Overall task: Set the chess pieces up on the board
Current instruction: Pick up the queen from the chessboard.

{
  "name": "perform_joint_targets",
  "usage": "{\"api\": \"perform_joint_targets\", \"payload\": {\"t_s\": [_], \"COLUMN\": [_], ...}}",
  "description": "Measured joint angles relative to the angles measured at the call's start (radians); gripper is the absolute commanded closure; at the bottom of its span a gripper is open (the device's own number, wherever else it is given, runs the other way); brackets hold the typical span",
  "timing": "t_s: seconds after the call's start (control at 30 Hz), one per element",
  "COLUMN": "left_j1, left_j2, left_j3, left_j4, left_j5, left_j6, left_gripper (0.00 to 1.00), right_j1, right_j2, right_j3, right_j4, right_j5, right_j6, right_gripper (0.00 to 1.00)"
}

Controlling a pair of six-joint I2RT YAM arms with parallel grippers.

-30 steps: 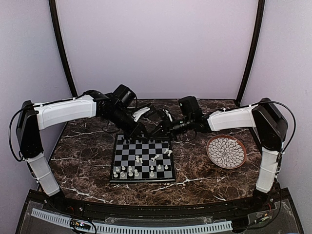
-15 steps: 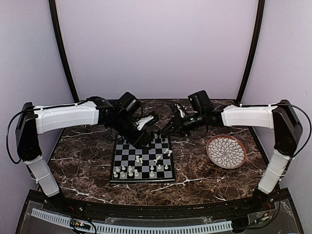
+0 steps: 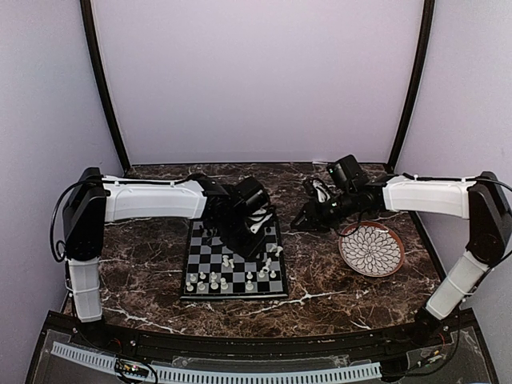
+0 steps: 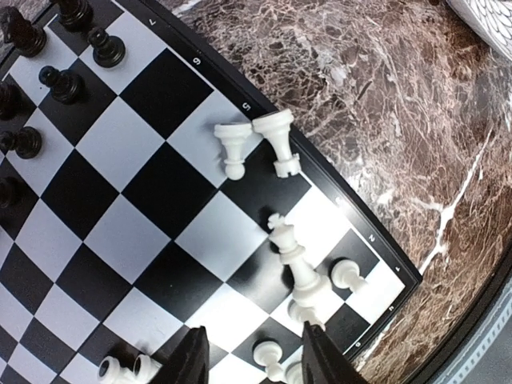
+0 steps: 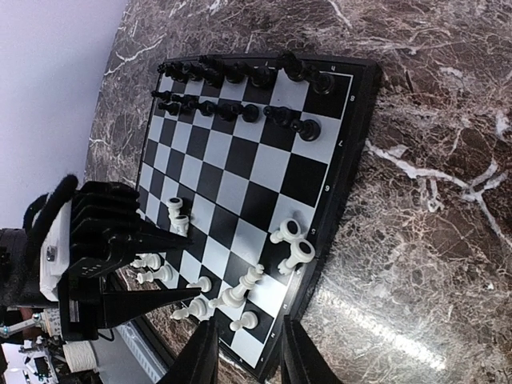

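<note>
The board (image 3: 205, 258) lies mid-table. Black chess pieces (image 5: 232, 88) stand in two rows along its far edge. White pieces (image 3: 214, 282) line the near edge. Two white pieces (image 4: 254, 146) lie on their sides by the board's right rim. A tall white king (image 4: 294, 260) leans over near the right corner, among white pawns (image 4: 347, 274). My left gripper (image 4: 258, 358) hovers open over the board's right half, with nothing between its fingers. My right gripper (image 5: 248, 358) is open and empty, above the marble just right of the board (image 5: 240, 160).
A round white petal-patterned plate (image 3: 370, 249) with a brown rim sits on the dark marble table (image 3: 144, 240) right of the board, close under the right arm. Curved purple walls close in the back and sides.
My left gripper moved from the middle of the board's far edge nearer and slightly right, over its right half, and its jaws opened. My right gripper drew back to the right, off the board, its jaws spreading wider.
</note>
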Motion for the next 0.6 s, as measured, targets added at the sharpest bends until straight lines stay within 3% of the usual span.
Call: {"api": "perform_joint_targets", "payload": {"t_s": [0.6], "left_j1": [-0.002], "left_j2": [0.129], "left_j3": [0.128], "left_j4": [-0.034], "left_j5": [0.039], "left_j6": [-0.131], "left_gripper": [0.56], "right_j1": [-0.012], "right_j2": [-0.041], "right_j3": [-0.083], "right_j4": [0.0], "right_j5": [0.011], "right_j6": [-0.014], "right_gripper": [0.71]}}
